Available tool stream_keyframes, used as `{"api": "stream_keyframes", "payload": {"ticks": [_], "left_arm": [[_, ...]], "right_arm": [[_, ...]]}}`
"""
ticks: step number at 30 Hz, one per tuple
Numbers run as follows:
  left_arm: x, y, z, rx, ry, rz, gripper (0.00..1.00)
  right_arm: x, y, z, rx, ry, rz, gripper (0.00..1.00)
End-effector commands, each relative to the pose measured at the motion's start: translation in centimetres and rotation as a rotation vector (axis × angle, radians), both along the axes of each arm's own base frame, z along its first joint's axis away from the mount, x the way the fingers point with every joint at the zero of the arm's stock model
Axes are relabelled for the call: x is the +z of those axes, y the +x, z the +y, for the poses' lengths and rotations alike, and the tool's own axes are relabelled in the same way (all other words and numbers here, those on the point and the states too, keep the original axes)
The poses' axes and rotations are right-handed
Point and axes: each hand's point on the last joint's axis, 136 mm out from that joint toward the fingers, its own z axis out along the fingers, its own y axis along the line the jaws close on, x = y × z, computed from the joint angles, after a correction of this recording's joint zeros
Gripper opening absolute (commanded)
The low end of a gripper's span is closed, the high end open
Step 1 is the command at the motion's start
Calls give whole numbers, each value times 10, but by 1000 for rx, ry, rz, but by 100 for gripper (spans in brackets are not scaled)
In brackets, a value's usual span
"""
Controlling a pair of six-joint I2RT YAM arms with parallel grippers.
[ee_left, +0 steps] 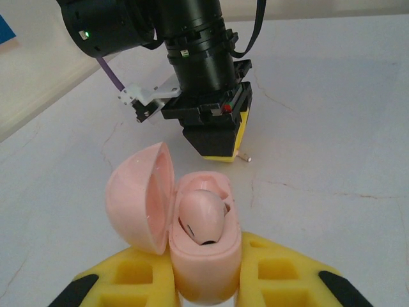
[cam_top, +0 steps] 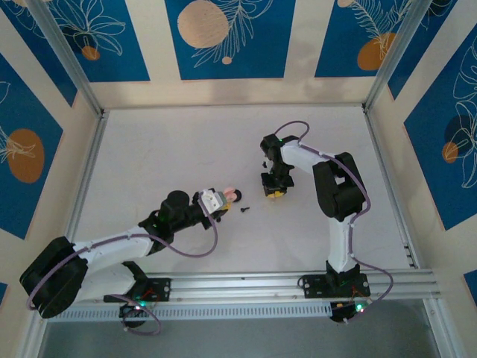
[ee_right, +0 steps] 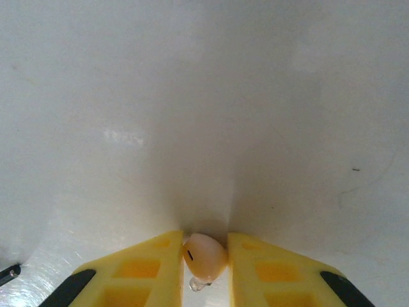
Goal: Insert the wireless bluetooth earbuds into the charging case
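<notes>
The left gripper (ee_left: 204, 284) clamped a smooth pink plastic clamshell charging case (ee_left: 203, 256), lid open around one glossy egg-shaped pink earbud (ee_left: 201, 214), while just beyond the case, the right gripper (ee_right: 204, 263) pinched a second pink earbud (ee_right: 204, 254) low over the scuffed white table (cam_top: 186, 149), with a small black piece (cam_top: 244, 209) lying between.

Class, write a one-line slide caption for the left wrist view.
Left gripper holds open pink charging case, one earbud seated; right gripper beyond.

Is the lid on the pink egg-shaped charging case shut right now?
No, the pink egg-shaped plastic charging case has its lid swung open, a pink earbud seated inside.
</notes>
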Motion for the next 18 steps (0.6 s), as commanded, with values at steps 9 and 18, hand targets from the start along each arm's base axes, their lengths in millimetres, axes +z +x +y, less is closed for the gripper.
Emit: {"api": "stream_keyframes", "payload": {"ticks": [9,18], "left_arm": [[-8,8,-9,11,7,27,19],[-17,18,-26,5,-25,74,18]], "right_arm": [[51,4,11,-1,147,-244,19],[110,-4,36,63,395,-488,18]]}}
